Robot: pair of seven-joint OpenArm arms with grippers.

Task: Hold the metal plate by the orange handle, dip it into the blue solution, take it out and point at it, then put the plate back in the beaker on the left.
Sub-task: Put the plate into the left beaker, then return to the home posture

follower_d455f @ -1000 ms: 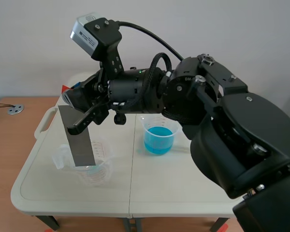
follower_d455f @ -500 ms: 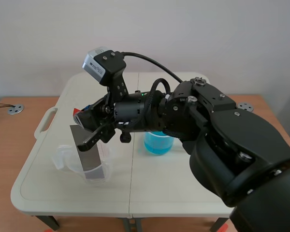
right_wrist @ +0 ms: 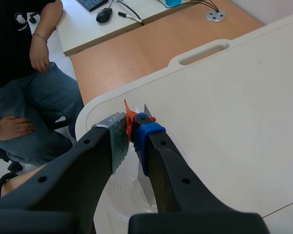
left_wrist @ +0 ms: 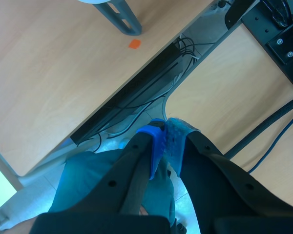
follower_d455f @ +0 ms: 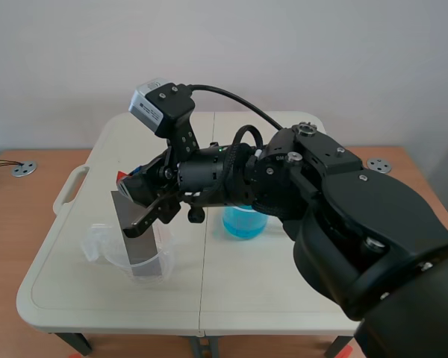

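The right arm (follower_d455f: 284, 179) has come down over the past second, carrying the metal plate (follower_d455f: 140, 252) from a height where only its lower edge dipped past the rim of the clear beaker (follower_d455f: 97, 242) to a spot deep inside that beaker. In the last half second it has hardly shifted at all. The plate now stands tilted in the beaker, its lower end at or close to the beaker's floor and its upper part rising above the rim. Whether it actually rests on the bottom cannot be told. The right gripper (right_wrist: 132, 127) hangs just above the beaker, its fingers clamped on the orange handle (right_wrist: 128, 113) at the plate's top. The blue solution (follower_d455f: 243, 222) stands in its own vessel well to the right of the clear beaker, partly hidden behind the arm. The left gripper (left_wrist: 165, 141) is far from the beaker, off the table and aimed at the floor, its pads pressed together on nothing. By the look of it, the task is at its final step: the plate is back in its beaker, and only letting go and drawing clear seem to be left.
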